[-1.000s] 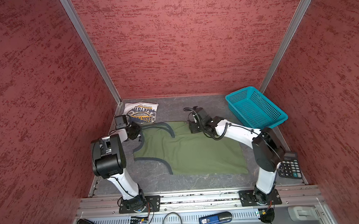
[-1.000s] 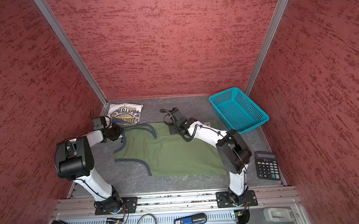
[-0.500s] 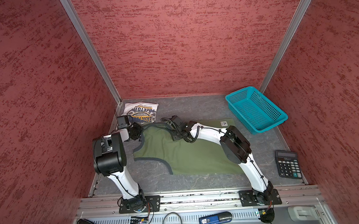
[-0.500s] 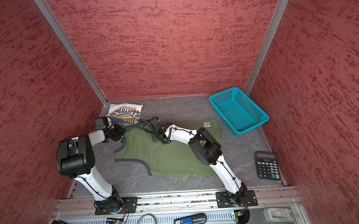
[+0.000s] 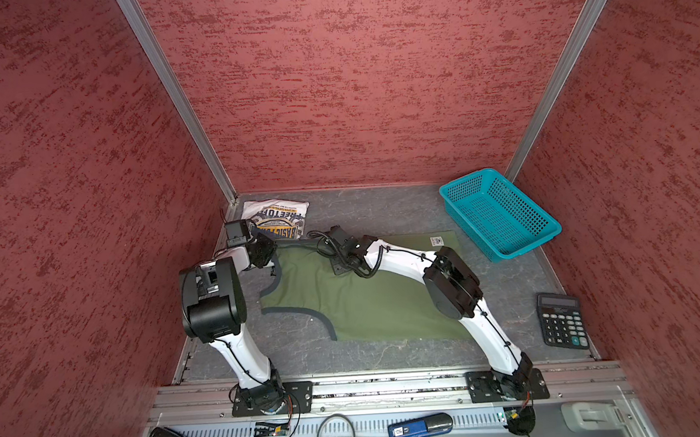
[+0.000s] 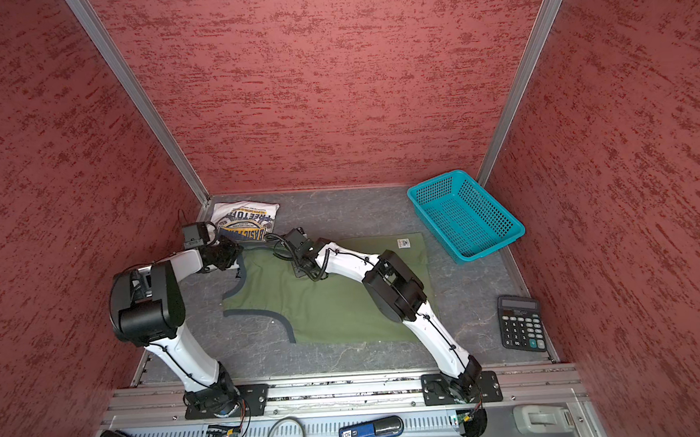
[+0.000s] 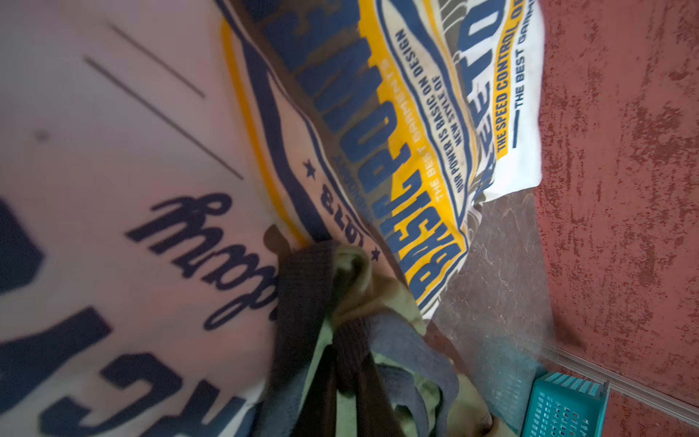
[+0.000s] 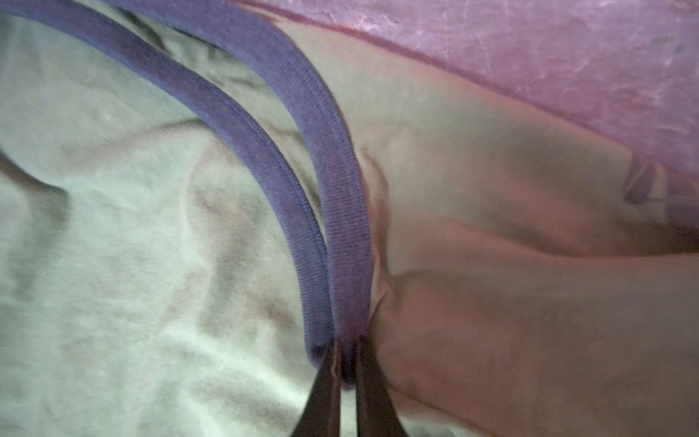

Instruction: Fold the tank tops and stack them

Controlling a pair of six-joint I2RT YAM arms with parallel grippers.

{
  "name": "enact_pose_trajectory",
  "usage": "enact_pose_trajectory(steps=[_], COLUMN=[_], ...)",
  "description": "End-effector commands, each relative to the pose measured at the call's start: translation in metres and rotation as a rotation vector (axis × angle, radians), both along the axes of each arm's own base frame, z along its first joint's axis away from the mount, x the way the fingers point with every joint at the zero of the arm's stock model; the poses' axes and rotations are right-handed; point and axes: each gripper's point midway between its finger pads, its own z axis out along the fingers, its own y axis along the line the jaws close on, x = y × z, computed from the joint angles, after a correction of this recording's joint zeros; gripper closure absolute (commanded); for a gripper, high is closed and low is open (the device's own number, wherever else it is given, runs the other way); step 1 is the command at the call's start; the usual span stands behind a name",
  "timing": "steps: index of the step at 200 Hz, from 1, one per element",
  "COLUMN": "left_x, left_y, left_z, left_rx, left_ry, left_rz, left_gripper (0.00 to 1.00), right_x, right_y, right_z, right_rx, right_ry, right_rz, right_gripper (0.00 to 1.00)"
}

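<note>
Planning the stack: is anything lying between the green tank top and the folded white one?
Nothing visible. The white tank top lies just beyond the strap end of the green tank top, which the left claw grips.

White tank top (image 7: 397, 132), printed emblem in navy and yellow: "BASIC", "THE SPEED CONTROL", "OUR POWER IS BASIC ON DESIGN", "NEW STYLE OF" (sideways in the left wrist view; larger lettering partly hidden).

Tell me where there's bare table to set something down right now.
Free: the grey mat at the back between the white tank top and teal basket; the patch between the olive tank top and calculator; the strip along the front rail. Crowded: the back-left corner, where both tops meet.
</note>
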Motion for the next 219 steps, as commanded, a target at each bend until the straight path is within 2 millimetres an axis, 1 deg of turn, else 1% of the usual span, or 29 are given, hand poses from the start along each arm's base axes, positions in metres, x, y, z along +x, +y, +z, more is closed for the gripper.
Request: enact_pose_trajectory(steps=[1,6,27,47,60,84,110,134,150,165,174,181,191,199,219], left_x=[0.007,0.008,0.013,0.017,0.019,0.021,0.021,0.019,0.017,0.015,0.012,0.009,0.005,0.000,-0.013], left_y=[0.004,0.005,0.007,0.011,0.015,0.020,0.022,0.021,0.021,0.021,0.023,0.025,0.029,0.030,0.031], left_z=[0.005,0.006,0.010,0.015,0.018,0.015,0.009,0.001,-0.001,0.001,0.007,0.011,0.020,0.029,0.055], left_rx=[0.018,0.020,0.030,0.044,0.051,0.052,0.052,0.043,0.040,0.039,0.044,0.049,0.057,0.069,0.098], left_ry=[-0.007,-0.009,-0.014,-0.018,-0.024,-0.014,-0.002,0.015,0.021,0.030,0.031,0.038,0.039,0.038,0.034], left_rz=[-0.016,-0.017,-0.021,-0.021,-0.016,-0.007,-0.007,-0.006,-0.004,0.006,0.018,0.031,0.052,0.063,0.082], left_gripper=[0.87,0.87,0.87,0.87,0.86,0.86,0.85,0.81,0.76,0.67,0.60,0.54,0.48,0.43,0.31], right_x=[0.001,0.000,-0.005,-0.015,-0.020,-0.026,-0.035,-0.040,-0.043,-0.044,-0.042,-0.040,-0.038,-0.038,-0.043], right_y=[0.001,0.001,0.004,0.010,0.010,0.005,0.003,0.006,0.010,0.013,0.011,0.009,0.004,0.000,-0.018], right_z=[0.024,0.026,0.035,0.044,0.047,0.049,0.043,0.024,0.013,0.009,0.012,0.018,0.029,0.043,0.075], right_rx=[-0.007,-0.007,0.002,0.001,-0.006,0.001,0.009,0.005,0.015,0.018,0.012,0.006,0.002,-0.001,-0.009], right_ry=[-0.044,-0.046,-0.053,-0.064,-0.073,-0.071,-0.057,-0.016,0.011,0.026,0.019,0.007,-0.010,-0.031,-0.079], right_rz=[-0.005,-0.005,0.005,0.024,0.028,0.019,0.023,0.035,0.048,0.055,0.051,0.045,0.039,0.037,0.027], right_gripper=[0.98,1.00,1.00,1.00,1.00,1.00,1.00,1.00,1.00,0.88,0.82,0.75,0.64,0.57,0.46])
